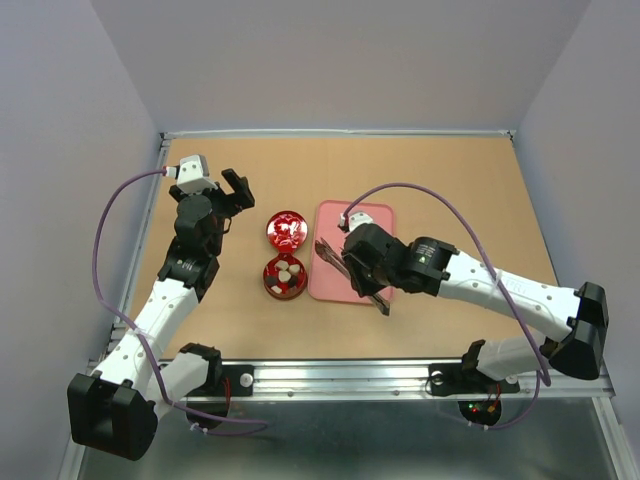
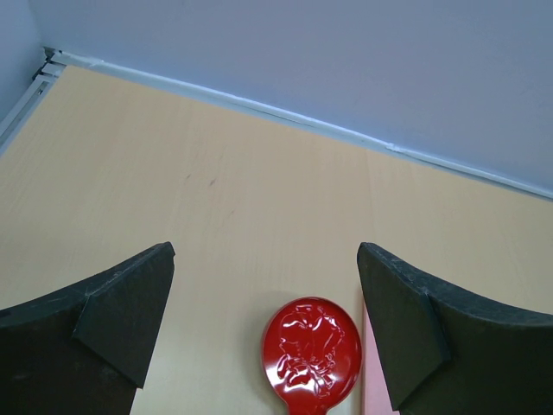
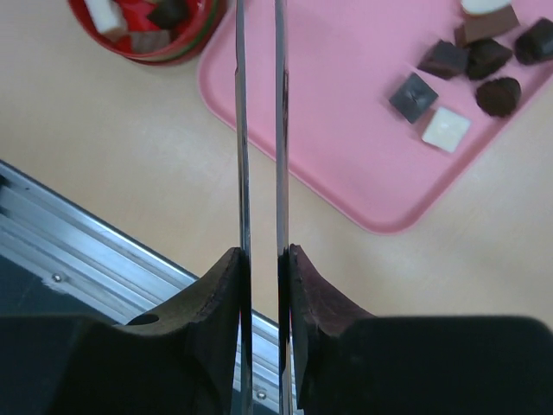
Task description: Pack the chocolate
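Note:
Several dark and cream chocolate pieces (image 3: 412,95) lie on the pink tray (image 3: 346,147), at the upper right of the right wrist view. More chocolate (image 1: 287,272) sits inside the open round red tin (image 1: 272,285) left of the tray. My right gripper (image 3: 262,252) is shut on metal tongs (image 3: 279,130), whose two thin blades run up past the tray's left edge and out of the frame. From above, the tongs (image 1: 328,250) point toward the tray's left rim; their tips are too small to read. My left gripper (image 2: 266,259) stands open and empty, behind the tin's lid (image 2: 311,354).
The embossed red lid (image 1: 286,231) lies just behind the tin. A metal rail (image 1: 340,375) runs along the table's near edge. Walls close in the back and both sides. The pink tray (image 1: 335,285) is partly covered by my right gripper (image 1: 357,265).

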Tool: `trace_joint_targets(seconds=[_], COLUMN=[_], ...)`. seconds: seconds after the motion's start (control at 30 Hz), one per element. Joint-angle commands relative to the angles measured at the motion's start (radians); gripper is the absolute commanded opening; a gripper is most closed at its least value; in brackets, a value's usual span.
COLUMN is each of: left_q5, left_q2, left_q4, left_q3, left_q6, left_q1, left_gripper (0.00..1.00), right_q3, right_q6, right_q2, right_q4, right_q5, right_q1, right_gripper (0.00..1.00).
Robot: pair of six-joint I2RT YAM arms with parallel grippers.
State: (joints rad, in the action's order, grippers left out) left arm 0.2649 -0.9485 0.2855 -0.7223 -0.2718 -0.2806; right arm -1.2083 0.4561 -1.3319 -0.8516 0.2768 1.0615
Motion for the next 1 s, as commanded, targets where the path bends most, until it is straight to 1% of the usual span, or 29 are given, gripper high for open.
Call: trace_joint_targets(seconds=[0.0,0.23,0.73,0.8,0.83,0.87,0.97], left_q5=[0.01,0.011,0.008,0.008,0.008,0.007,0.007], left_q2=[0.03,0.03,0.027,0.025,0.027,0.025,0.027], left_q4=[0.03,0.029,0.03,0.032,0.032,0.032,0.032], left_q3=[-0.049,-0.049,-0.048,-0.049,-0.051,-0.051,-0.051], left_q6=[0.0,0.0,0.0,0.0,0.0,0.0,0.0], left_q1=[-0.005,-0.005,-0.003,-0.005,-0.003,-0.003,-0.005], left_gripper=[0.99,0.99,0.99,0.99,0.99,0.99,0.99], right_q3=[-0.071,-0.12,-0.161,-0.169,-0.178,-0.183,-0.195], right_q6=[-0.079,-0.128,-0.168,-0.172,-0.175,-0.178,-0.189], right_q2=[-0.004,-0.11,-0.222,-0.243,-0.25,-0.259,-0.279], right_q4=[0.149,0.232,0.267,0.272,0.272,0.272,0.272], right_q5=[-0.091,-0.195,-0.231,-0.234,-0.231,-0.231,-0.222], right_q1=[0.002,0.031,0.04,0.04,0.04,0.04,0.04], right_gripper=[0.16,0.16,0.19,0.2,0.23,0.23,0.29])
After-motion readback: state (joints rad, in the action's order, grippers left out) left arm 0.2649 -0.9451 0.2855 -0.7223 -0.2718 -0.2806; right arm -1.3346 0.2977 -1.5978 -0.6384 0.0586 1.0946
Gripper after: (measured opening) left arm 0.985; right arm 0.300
